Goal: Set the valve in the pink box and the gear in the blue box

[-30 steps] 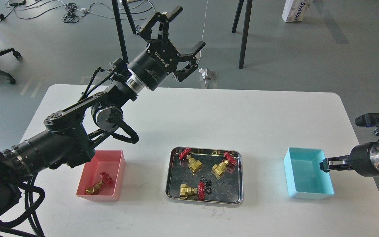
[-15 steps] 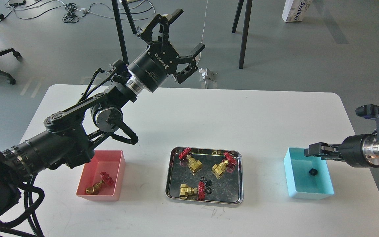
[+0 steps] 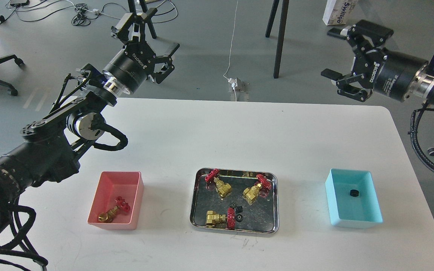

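One valve [image 3: 113, 212] lies in the pink box [image 3: 104, 223] and one gear [image 3: 354, 193] in the blue box [image 3: 375, 216]. Three valves and three gears wait in the steel tray [image 3: 273, 226]. Both the left gripper [image 3: 145, 34] and the right gripper [image 3: 347, 58] are raised beyond the table's far edge, jaws spread wide and holding nothing. The nearest tray valve [image 3: 220, 218] lies with its long axis left to right (handwheel at its right end), well below both grippers and about equally far from each, so I judge either arm must come down toward the tray.
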